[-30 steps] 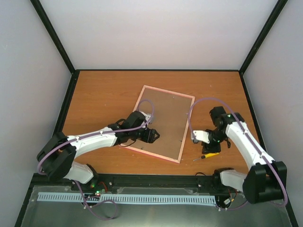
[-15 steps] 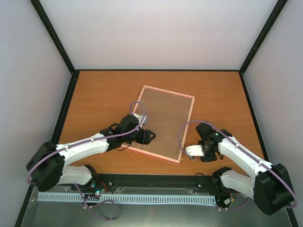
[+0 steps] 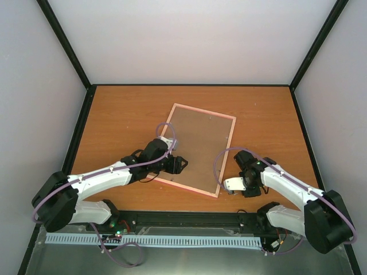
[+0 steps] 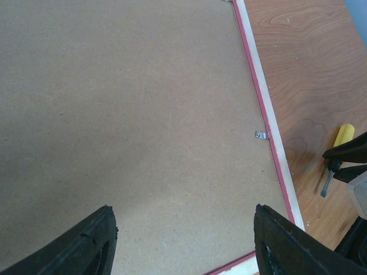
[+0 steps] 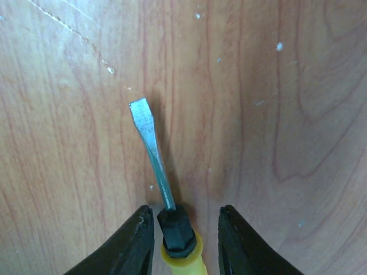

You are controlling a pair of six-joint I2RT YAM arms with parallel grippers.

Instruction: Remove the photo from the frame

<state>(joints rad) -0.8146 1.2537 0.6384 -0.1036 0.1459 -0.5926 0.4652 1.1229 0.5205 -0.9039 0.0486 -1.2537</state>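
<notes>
From above, the frame (image 3: 198, 150) lies flat near the middle of the worktop (image 3: 126, 114), skewed to its edges, brown back upward. The left gripper (image 3: 180, 165) hangs over the frame's near-left side. The right gripper (image 3: 231, 189) sits low by the near edge, just right of the frame's near corner.

The left wrist view shows that gripper's fingers (image 4: 86, 246) spread wide above the bare backing board (image 4: 132, 114). A small metal clip (image 4: 261, 135) sits on the pink border (image 4: 261, 109).

Under the right wrist, a yellow-handled screwdriver (image 5: 166, 217) lies on the wood. The fingers (image 5: 132, 246) stand apart on either side of its black collar, not clamped on it.
</notes>
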